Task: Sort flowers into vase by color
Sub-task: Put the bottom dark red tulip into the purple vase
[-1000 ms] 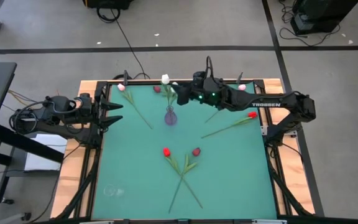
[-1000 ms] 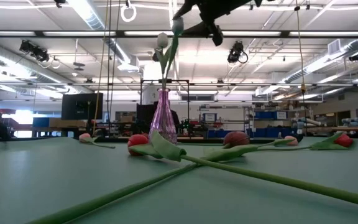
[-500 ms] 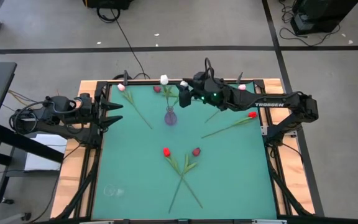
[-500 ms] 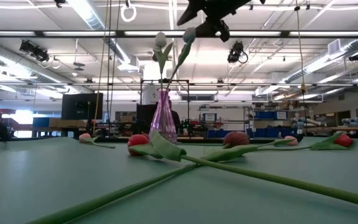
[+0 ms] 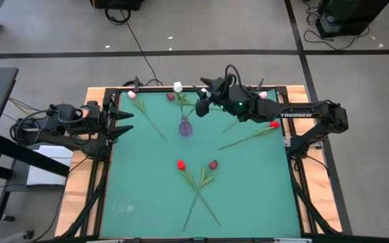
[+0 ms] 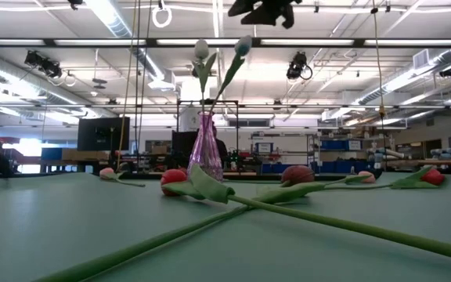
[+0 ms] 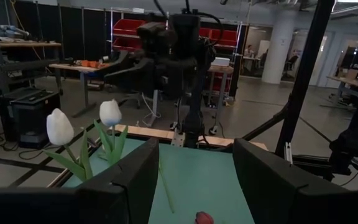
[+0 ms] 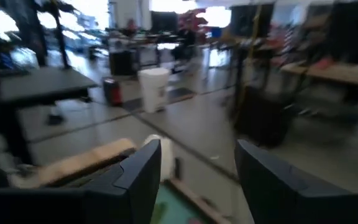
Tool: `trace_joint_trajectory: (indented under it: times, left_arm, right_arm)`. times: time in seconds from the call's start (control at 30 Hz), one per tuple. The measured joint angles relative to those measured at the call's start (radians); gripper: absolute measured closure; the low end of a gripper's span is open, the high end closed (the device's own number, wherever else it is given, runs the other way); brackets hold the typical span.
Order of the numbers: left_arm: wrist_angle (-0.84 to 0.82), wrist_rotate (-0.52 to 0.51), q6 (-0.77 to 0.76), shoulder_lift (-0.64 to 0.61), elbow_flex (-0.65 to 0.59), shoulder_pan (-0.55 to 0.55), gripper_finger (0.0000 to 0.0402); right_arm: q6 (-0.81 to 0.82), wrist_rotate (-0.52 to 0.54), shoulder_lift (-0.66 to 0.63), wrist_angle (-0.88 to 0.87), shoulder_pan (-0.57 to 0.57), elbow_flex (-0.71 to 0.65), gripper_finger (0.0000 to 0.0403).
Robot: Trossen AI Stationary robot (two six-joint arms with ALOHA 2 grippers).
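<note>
The right gripper (image 5: 205, 86) is hanging spread and empty just beyond the vase (image 5: 185, 126), which is holding two white flowers (image 6: 202, 49). More flowers (image 5: 196, 177) are lying across the green mat (image 5: 248, 182). The left gripper (image 5: 128, 122) is waiting, spread, at the mat's edge. Ceiling lights (image 6: 112, 17) are glowing in the workshop behind.

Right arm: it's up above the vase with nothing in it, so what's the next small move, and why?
Probably swing the right end effector, open and empty, toward the red tulip lying nearest it on the mat. Two white tulips already stand in the vase, while the left end effector waits at the table's edge.
</note>
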Motion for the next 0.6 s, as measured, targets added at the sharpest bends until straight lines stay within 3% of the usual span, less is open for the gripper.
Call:
trace_joint_trajectory:
  times: [0.17, 0.37, 0.5, 0.6]
  left_arm:
    - [0.010, 0.000, 0.000, 0.000, 0.000, 0.000, 0.0189]
    - [0.006, 0.000, 0.000, 0.002, 0.000, 0.000, 0.0189]
    - [0.006, 0.000, -0.008, 0.013, 0.000, 0.000, 0.0189]
    - [0.007, 0.000, -0.033, 0.030, 0.000, 0.000, 0.0189]
  right_arm:
    - [-0.092, 0.173, -0.040, 0.033, 0.020, 0.000, 0.0195]
    - [-0.034, 0.526, -0.133, 0.004, 0.080, 0.000, 0.0195]
    - [0.133, 0.568, -0.210, -0.134, 0.113, 0.000, 0.0195]
    - [0.404, 0.526, -0.270, -0.331, 0.127, 0.000, 0.0196]
